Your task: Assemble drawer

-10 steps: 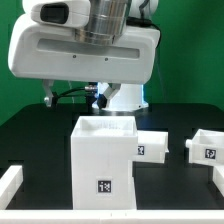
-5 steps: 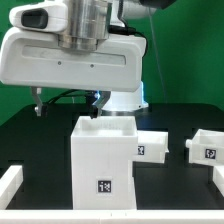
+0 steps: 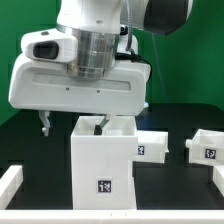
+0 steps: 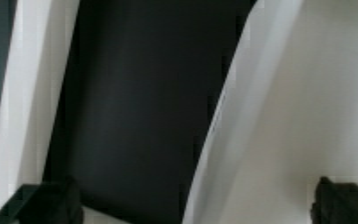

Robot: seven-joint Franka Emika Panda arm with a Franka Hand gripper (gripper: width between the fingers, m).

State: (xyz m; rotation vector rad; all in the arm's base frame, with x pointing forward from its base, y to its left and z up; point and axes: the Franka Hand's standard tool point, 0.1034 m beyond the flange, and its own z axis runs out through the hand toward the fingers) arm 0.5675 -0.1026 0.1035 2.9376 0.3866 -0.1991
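Observation:
The large white hollow casing (image 3: 103, 165) stands upright at the front middle of the black table, with a tag on its front face. My gripper (image 3: 72, 126) hangs open just over the casing's upper edge on the exterior view's left. One finger (image 3: 45, 125) is outside the casing and the other (image 3: 100, 124) is at its open top. In the wrist view the gripper (image 4: 194, 205) is wide open and empty, with the casing's white wall (image 4: 282, 100) and the black table between the fingertips. Two low tray boxes (image 3: 152, 147) (image 3: 208, 147) lie to the exterior view's right.
A white rail (image 3: 10, 185) lies at the table's front on the exterior view's left, and another white piece (image 3: 218, 186) at the front right. The robot's large white hand (image 3: 80, 85) hides the table behind the casing. A green wall stands behind.
The hand has come down toward the casing's top, and its fingers are now level with the upper edge. The casing and trays have not moved.

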